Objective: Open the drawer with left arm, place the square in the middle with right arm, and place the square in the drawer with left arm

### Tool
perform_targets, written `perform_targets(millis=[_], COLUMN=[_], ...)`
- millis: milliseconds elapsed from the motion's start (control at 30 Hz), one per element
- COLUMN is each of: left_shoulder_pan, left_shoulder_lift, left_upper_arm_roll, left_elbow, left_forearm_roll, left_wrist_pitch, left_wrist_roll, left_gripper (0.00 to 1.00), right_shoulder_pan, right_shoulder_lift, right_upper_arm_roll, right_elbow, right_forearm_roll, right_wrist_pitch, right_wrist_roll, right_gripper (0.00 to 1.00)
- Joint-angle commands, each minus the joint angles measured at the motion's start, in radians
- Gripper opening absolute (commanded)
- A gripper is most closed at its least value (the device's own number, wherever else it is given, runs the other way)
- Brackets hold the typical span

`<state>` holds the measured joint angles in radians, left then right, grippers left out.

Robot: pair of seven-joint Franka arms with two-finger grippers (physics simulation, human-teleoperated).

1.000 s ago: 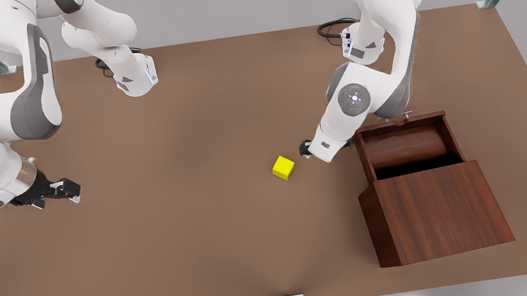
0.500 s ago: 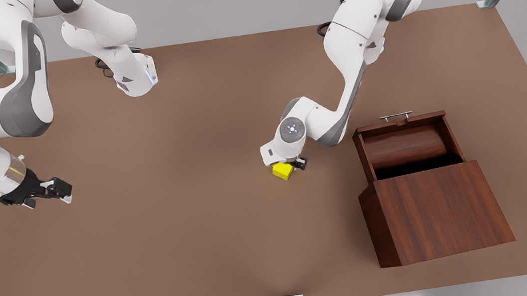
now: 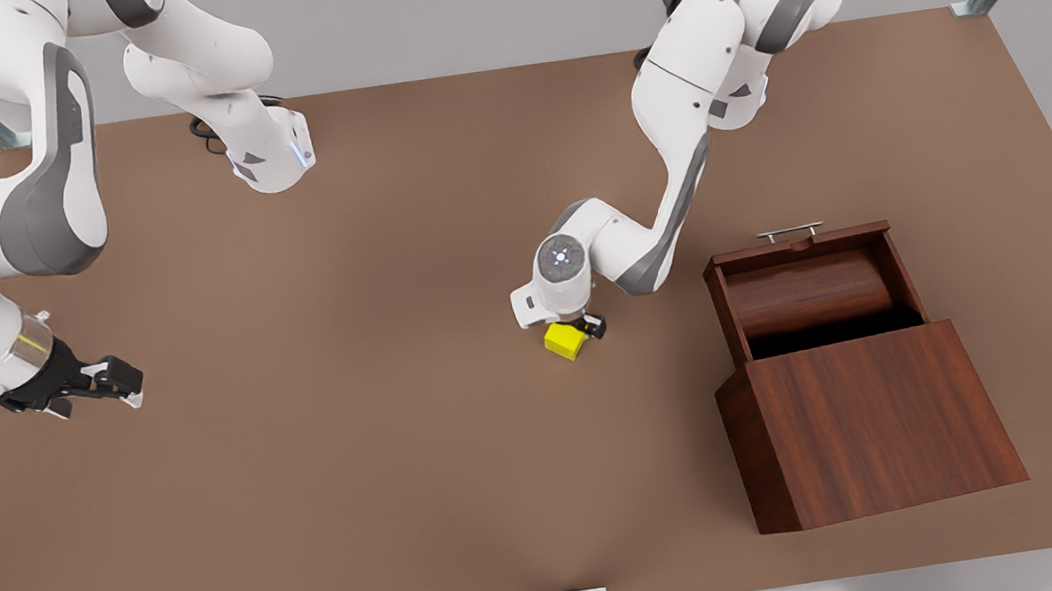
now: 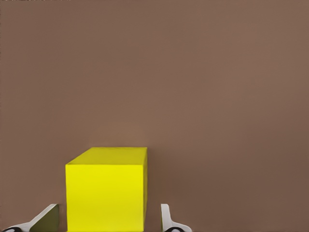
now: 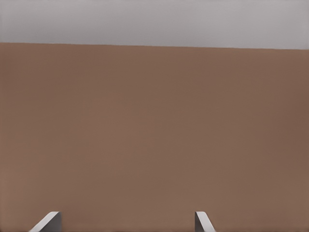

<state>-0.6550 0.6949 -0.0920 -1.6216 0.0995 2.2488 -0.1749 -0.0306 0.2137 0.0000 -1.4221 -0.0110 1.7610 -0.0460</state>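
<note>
Yellow cube (image 3: 566,341) sits mid-table, left gripper (image 3: 580,329) spread around it, fingers (image 4: 166,220) not yet touching. Looks rigid, light; pinch flat opposite faces. Right gripper (image 3: 110,379) waits wide, well apart.

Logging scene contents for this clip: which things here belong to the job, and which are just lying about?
Job:
- cube, on the table between the open left gripper's fingers
- drawer, pulled open
- right gripper, open, waiting at the front view's left

Lying about:
- cabinet
- table
- cables at the arm bases
</note>
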Motion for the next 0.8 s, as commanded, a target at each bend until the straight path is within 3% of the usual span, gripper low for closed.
perform_targets(millis=[0,333,367,400,767], left_shoulder_pan=[0.0,0.002,0.002,0.002,0.006], left_shoulder_lift=[0.0,0.052,0.052,0.052,0.008], left_upper_arm_roll=[0.0,0.002,0.002,0.002,0.012], left_elbow=[0.0,0.006,0.006,0.006,0.035], left_forearm_roll=[0.04,0.039,0.037,0.037,0.034], left_wrist_pitch=[0.0,0.021,0.021,0.02,0.003], left_wrist_roll=[0.0,0.002,0.002,0.002,0.009], left_gripper=[1.0,1.0,0.74,0.61,0.64], right_shoulder_pan=[0.0,0.001,0.001,0.0,0.0], right_shoulder_lift=[0.0,0.003,0.003,0.004,0.006], right_upper_arm_roll=[0.0,0.002,0.002,0.0,0.002], right_elbow=[0.0,0.006,0.006,0.006,0.006], right_forearm_roll=[0.0,0.0,0.0,0.0,0.0], right_wrist_pitch=[0.0,0.002,0.002,0.002,0.005], right_wrist_roll=[0.0,0.0,0.0,0.0,0.0], right_gripper=[1.0,1.0,1.0,1.0,1.0])
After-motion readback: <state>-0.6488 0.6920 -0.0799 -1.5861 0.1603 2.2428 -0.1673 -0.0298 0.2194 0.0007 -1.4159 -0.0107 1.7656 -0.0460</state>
